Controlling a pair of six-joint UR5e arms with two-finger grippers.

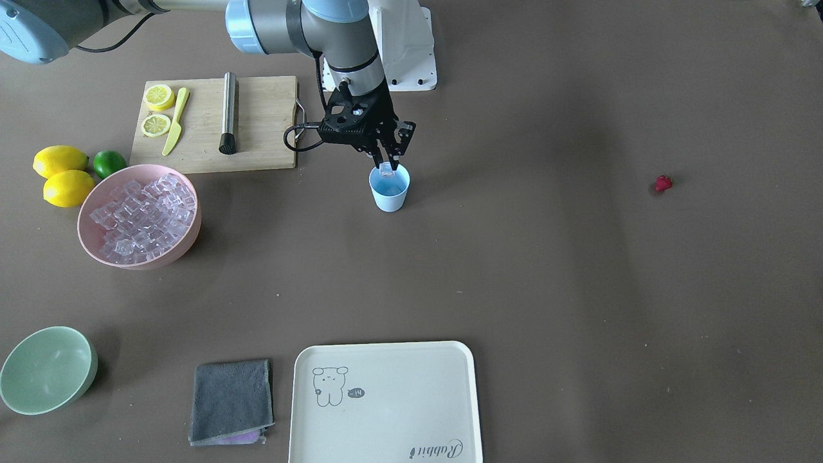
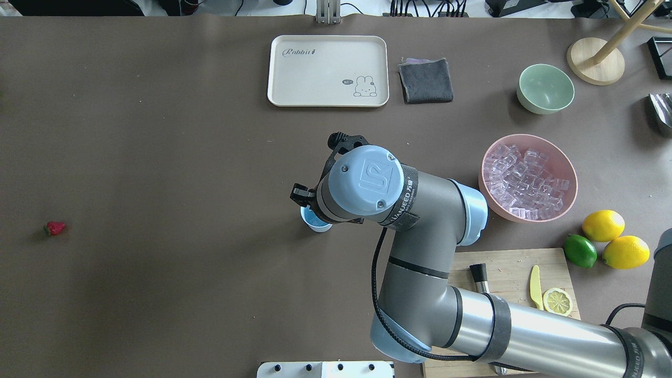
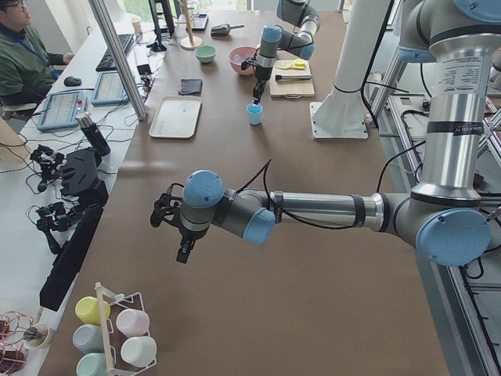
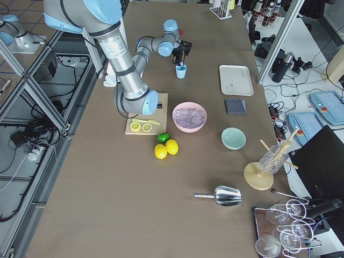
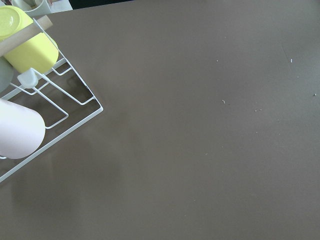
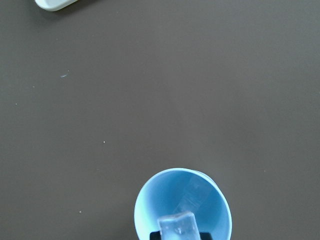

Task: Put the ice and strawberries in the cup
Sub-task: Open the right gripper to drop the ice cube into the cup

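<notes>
The light blue cup stands upright mid-table. My right gripper hangs just over its rim, shut on one clear ice cube. In the right wrist view the cube sits over the cup's mouth. More ice fills the pink bowl. The tiny red strawberry lies alone far off on the table; it also shows in the overhead view. My left gripper shows only in the exterior left view, above bare table; I cannot tell whether it is open or shut.
A wooden board with lemon slices, a yellow knife and a muddler lies behind the pink bowl. Two lemons and a lime lie beside it. A green bowl, grey cloth and cream tray line the operators' edge. A mug rack shows in the left wrist view.
</notes>
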